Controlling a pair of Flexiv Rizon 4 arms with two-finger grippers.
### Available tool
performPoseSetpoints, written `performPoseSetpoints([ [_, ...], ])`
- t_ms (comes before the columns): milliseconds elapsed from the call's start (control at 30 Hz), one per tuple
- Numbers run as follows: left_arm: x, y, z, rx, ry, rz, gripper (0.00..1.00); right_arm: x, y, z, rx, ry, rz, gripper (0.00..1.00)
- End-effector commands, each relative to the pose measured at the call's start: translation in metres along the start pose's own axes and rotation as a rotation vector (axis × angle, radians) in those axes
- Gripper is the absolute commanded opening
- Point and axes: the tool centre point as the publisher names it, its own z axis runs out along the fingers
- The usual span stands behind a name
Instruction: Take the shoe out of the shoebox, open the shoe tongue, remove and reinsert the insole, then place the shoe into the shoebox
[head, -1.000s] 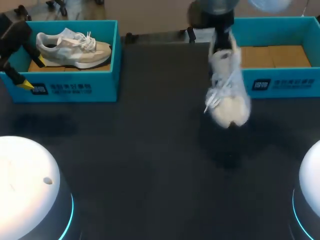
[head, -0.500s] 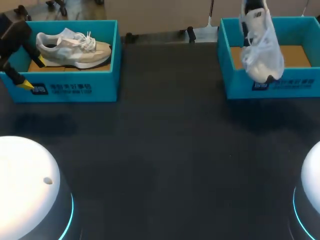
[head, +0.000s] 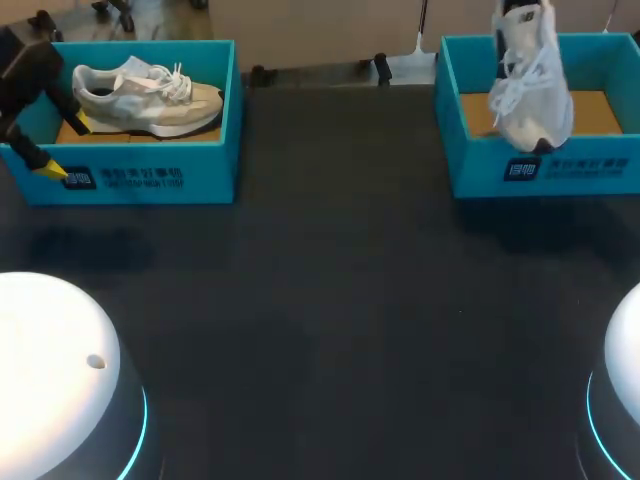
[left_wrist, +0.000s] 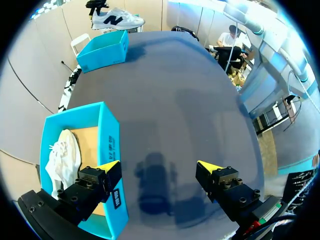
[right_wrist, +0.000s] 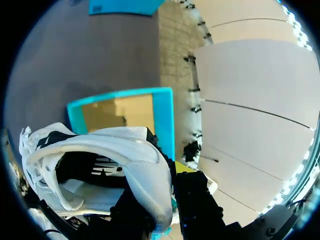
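The left pincer (left_wrist: 159, 167) hung wide open and empty over the front wall of the left shoebox (head: 130, 180), where a beige shoe (head: 150, 97) lay on its sole. Across the dark desk (head: 330, 300), the right pincer (right_wrist: 170, 172) gripped the white shoe (head: 530, 90) by its heel, toe down, above the right shoebox (head: 560, 170).

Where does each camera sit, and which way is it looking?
Head view: above and behind the robot, looking down on the table; the left end effector shows beside the left shoebox.
Left wrist view: on the left wrist, looking along its open fingers over the table, left shoebox beside one finger.
Right wrist view: on the right wrist, looking down into the right shoebox; the right end effector grips the white shoe.
Shared: all three show the white shoe over the right shoebox.
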Motion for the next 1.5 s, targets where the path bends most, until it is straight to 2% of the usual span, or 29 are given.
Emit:
performPoseSetpoints([
  [33, 0.000, 0.000, 0.000, -0.004, 0.001, 0.000, 1.00, -0.032, -0.024, 0.031, 0.007, 0.012, -0.006, 0.00],
  [67, 0.000, 0.000, 0.000, -0.004, 0.001, 0.000, 1.00, -0.037, -0.029, 0.036, -0.016, 0.009, -0.024, 0.00],
  [133, 0.000, 0.000, 0.000, -0.004, 0.001, 0.000, 1.00, -0.046, -0.039, 0.046, 0.005, 0.014, -0.053, 0.00],
  [167, 0.000, 0.000, 0.000, -0.004, 0.001, 0.000, 1.00, -0.049, -0.042, 0.048, -0.032, 0.013, -0.069, 0.00],
  [200, 0.000, 0.000, 0.000, -0.004, 0.001, 0.000, 1.00, -0.052, -0.045, 0.051, -0.028, 0.014, -0.071, 0.00],
  [333, 0.000, 0.000, 0.000, -0.004, 0.001, 0.000, 1.00, -0.060, -0.049, 0.063, -0.066, 0.024, -0.126, 0.00],
  [433, 0.000, 0.000, 0.000, -0.004, 0.001, 0.000, 1.00, -0.063, -0.053, 0.073, -0.052, 0.039, -0.108, 0.00],
  [533, 0.000, 0.000, 0.000, -0.004, 0.001, 0.000, 1.00, -0.063, -0.062, 0.079, 0.003, 0.051, 0.044, 0.00],
  [600, 0.000, 0.000, 0.000, -0.004, 0.001, 0.000, 1.00, -0.062, -0.070, 0.081, 0.119, 0.075, 0.203, 0.00],
  [633, 0.000, 0.000, 0.000, -0.004, 0.001, 0.000, 1.00, -0.060, -0.076, 0.080, 0.129, 0.071, 0.282, 0.00],
  [700, 0.000, 0.000, 0.000, -0.004, 0.001, 0.000, 1.00, -0.056, -0.086, 0.079, 0.234, 0.083, 0.448, 0.00],
  [733, 0.000, 0.000, 0.000, -0.004, 0.001, 0.000, 1.00, -0.049, -0.093, 0.077, 0.254, 0.081, 0.542, 0.00],
  [833, 0.000, 0.000, 0.000, -0.004, 0.001, 0.000, 1.00, -0.031, -0.110, 0.077, 0.432, 0.149, 0.777, 0.00],
  [1300, 0.000, 0.000, 0.000, -0.004, 0.001, 0.000, 1.00, -0.031, -0.110, 0.077, 0.432, 0.149, 0.777, 0.00],
  [1367, 0.000, 0.000, 0.000, -0.004, 0.001, 0.000, 1.00, -0.034, -0.119, 0.086, 0.465, 0.175, 0.859, 0.00],
  [1400, 0.000, 0.000, 0.000, -0.004, 0.001, 0.000, 1.00, -0.033, -0.126, 0.090, 0.450, 0.201, 0.907, 0.00],
  [1500, 0.000, 0.000, 0.000, -0.004, 0.001, 0.000, 1.00, -0.029, -0.140, 0.095, 0.478, 0.207, 1.005, 0.00],
])
